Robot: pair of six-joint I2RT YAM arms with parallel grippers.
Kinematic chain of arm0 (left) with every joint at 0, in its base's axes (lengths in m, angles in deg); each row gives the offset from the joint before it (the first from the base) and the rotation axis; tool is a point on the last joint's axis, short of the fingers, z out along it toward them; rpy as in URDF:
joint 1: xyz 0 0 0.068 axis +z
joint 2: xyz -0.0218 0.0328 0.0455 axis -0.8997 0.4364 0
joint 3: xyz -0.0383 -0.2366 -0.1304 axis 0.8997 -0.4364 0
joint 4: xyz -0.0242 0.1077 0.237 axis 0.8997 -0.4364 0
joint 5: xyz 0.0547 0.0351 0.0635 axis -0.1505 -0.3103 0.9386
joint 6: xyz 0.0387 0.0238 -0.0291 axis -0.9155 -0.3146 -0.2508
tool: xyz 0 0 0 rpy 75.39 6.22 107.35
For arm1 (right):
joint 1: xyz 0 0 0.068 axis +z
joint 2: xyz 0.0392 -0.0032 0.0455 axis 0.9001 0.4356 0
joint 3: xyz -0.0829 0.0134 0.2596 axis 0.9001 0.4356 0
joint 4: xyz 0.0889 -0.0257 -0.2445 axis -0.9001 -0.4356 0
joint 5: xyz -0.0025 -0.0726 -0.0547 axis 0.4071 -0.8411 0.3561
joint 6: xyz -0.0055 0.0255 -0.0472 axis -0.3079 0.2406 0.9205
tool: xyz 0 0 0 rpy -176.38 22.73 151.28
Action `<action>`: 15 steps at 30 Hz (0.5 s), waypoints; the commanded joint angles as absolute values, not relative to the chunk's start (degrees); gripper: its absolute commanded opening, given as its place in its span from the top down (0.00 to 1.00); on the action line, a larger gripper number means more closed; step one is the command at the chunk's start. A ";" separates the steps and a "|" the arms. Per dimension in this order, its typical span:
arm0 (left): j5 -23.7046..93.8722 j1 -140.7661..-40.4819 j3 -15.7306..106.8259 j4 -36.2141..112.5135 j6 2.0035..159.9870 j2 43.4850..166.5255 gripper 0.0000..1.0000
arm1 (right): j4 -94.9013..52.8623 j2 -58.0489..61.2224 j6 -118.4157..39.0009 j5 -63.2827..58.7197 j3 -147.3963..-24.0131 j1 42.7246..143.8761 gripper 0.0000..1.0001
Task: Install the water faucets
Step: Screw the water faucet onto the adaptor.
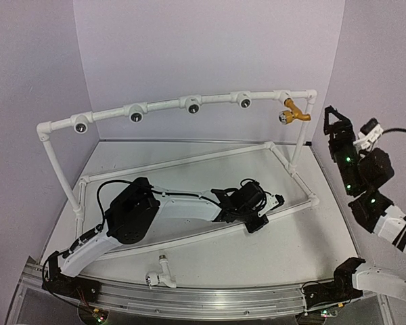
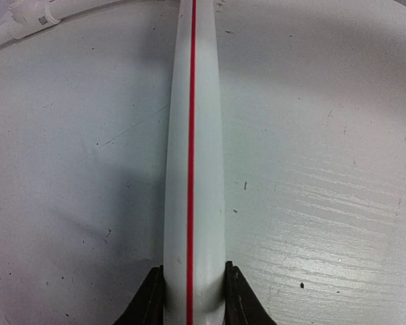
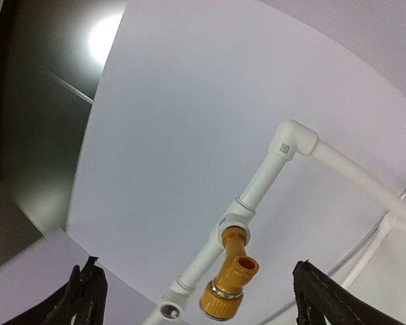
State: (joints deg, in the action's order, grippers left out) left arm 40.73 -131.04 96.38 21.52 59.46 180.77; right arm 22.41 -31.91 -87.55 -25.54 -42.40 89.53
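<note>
Top view, frame: a white pipe frame (image 1: 189,103) stands on the counter (image 1: 257,264), and its top rail has four round dark sockets in a row.
Top view, yellow one: the yellow-orange faucet (image 1: 294,112) is plugged in at the far right end of that top rail and hangs just under it.
Top view, white one: the white faucet (image 1: 161,274) is lying loose on the counter near the front edge, well apart from both pincers.
Top view, left arm: it's stretched low across the counter, with the left pincer (image 1: 254,222) down on the frame's front bottom bar.
Top view, right arm: it's lifted up on the right side, with the right pincer (image 1: 333,120) just beside the yellow-orange faucet, on its right and not touching it.
Left wrist view, grip: the left pincer is pinching a red-striped pipe (image 2: 193,135), with one dark finger (image 2: 149,301) snug against each side. The pipe runs straight away over the scuffed counter.
Left wrist view, corner: a white tee fitting (image 2: 24,17) shows at the top left.
Right wrist view, grip: the right pincer is spread wide, with its fingers (image 3: 84,298) down in the bottom corners and nothing between them.
Right wrist view, yellow one: the yellow-orange faucet hangs from a tee fitting (image 3: 233,220) on the rail, clear of both fingers, with the rail's corner elbow (image 3: 294,142) above it.
</note>
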 commanded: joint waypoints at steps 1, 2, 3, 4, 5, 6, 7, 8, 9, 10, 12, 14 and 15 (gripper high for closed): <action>34.28 -133.47 91.18 0.79 57.58 189.49 1.00 | -11.66 -30.71 -22.31 -12.75 -58.49 89.65 0.03; 34.23 -133.47 91.19 0.76 57.63 189.52 1.00 | -18.74 -28.83 -8.59 -12.47 -62.69 89.60 0.02; 34.21 -133.47 91.13 0.73 57.58 189.52 1.00 | -22.80 -27.72 0.14 -13.22 -65.41 89.68 0.02; 34.21 -133.47 91.12 0.77 57.52 189.50 1.00 | -25.56 -26.87 11.87 -13.78 -66.58 89.64 0.02; 34.20 -133.47 91.14 0.81 57.49 189.47 1.00 | -27.76 -26.13 23.75 -14.32 -67.16 89.61 0.02; 34.19 -133.47 91.16 0.80 57.53 189.47 1.00 | -29.42 -25.50 34.11 -14.92 -67.24 89.65 0.02; 34.27 -133.47 91.15 0.79 57.53 189.47 1.00 | -29.75 -25.06 42.94 -15.91 -67.28 89.66 0.02; 34.33 -133.47 91.25 0.77 57.47 189.56 1.00 | -29.43 -24.23 50.27 -16.76 -68.06 89.65 0.02; 34.30 -133.47 91.32 0.74 57.49 189.61 1.00 | -28.70 -22.86 54.76 -17.54 -69.27 89.71 0.02; 34.29 -133.47 91.45 0.75 57.48 189.64 1.00 | -28.36 -21.75 56.94 -17.93 -71.23 89.73 0.02; 34.21 -133.45 91.62 0.72 57.52 189.74 1.00 | -27.95 -19.37 60.39 -17.04 -74.24 89.72 0.02; 34.21 -133.47 91.76 0.65 57.50 189.81 1.00 | -26.56 -17.11 62.30 -16.67 -76.23 89.79 0.02; 34.20 -133.47 91.79 0.59 57.53 189.86 1.00 | -25.55 -15.68 62.94 -16.82 -76.92 89.89 0.02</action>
State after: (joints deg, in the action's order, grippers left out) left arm 40.73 -131.04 96.42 21.52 59.46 180.77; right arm -26.50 -18.64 44.60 -16.66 -70.72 89.60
